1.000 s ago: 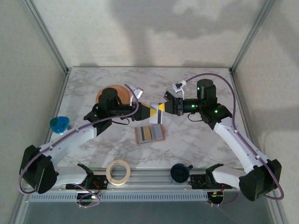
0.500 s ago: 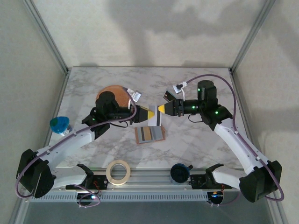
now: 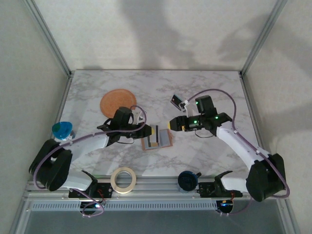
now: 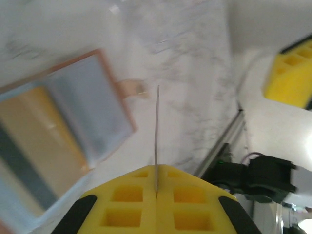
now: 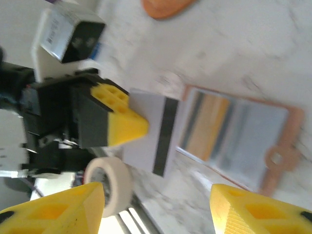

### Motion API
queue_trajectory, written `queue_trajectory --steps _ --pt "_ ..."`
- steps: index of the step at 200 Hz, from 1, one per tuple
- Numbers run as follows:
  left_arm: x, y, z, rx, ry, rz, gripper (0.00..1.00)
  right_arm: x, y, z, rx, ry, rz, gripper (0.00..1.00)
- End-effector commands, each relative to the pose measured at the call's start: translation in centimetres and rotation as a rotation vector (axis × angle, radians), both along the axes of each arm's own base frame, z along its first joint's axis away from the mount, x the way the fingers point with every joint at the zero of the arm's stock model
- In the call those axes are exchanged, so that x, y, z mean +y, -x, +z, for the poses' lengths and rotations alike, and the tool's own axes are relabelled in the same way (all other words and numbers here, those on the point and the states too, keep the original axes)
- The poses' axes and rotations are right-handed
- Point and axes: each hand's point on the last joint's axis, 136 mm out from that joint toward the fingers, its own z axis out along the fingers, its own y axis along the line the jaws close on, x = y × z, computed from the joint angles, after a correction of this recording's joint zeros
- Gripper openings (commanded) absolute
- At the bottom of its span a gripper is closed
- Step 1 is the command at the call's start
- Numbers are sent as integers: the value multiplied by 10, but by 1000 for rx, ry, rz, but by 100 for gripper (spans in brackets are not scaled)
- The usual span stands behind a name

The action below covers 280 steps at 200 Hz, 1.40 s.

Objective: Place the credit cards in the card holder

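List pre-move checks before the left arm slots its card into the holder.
1. Grip: left gripper shut on the white card: ok.
2. Handover done: right gripper open, apart from the card: ok.
3. Target ready: card holder lies unfolded, pockets facing up: ok.
4. Card edge lined up with a pocket: cannot tell, wrist views blurred.
5. Free pocket available: cannot tell.
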Motion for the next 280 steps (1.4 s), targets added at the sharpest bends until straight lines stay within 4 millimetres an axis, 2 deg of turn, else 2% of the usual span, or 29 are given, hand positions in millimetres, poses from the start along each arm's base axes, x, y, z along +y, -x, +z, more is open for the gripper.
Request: queue_trajectory --steps 1,29,59,113,145,198,280 --pt "6 -12 -13 41 -21 90 0 -6 -3 -28 -67 181 -10 60" --pt "6 -19 -31 103 -46 131 0 -12 -12 -57 -46 291 -49 61" --pt "5 -20 -46 156 -66 146 0 -3 -17 -72 -18 277 -46 61" --pt "-1 -21 -55 192 -53 129 0 5 -19 -83 72 232 -25 62" --pt "-4 -20 -58 204 -43 113 0 2 -25 -96 87 261 -39 63" --pt "-5 -20 -62 214 -47 105 0 3 -24 -109 108 263 -44 63" --pt "-8 -20 -65 219 -31 87 0 -1 -22 -121 130 272 -58 63"
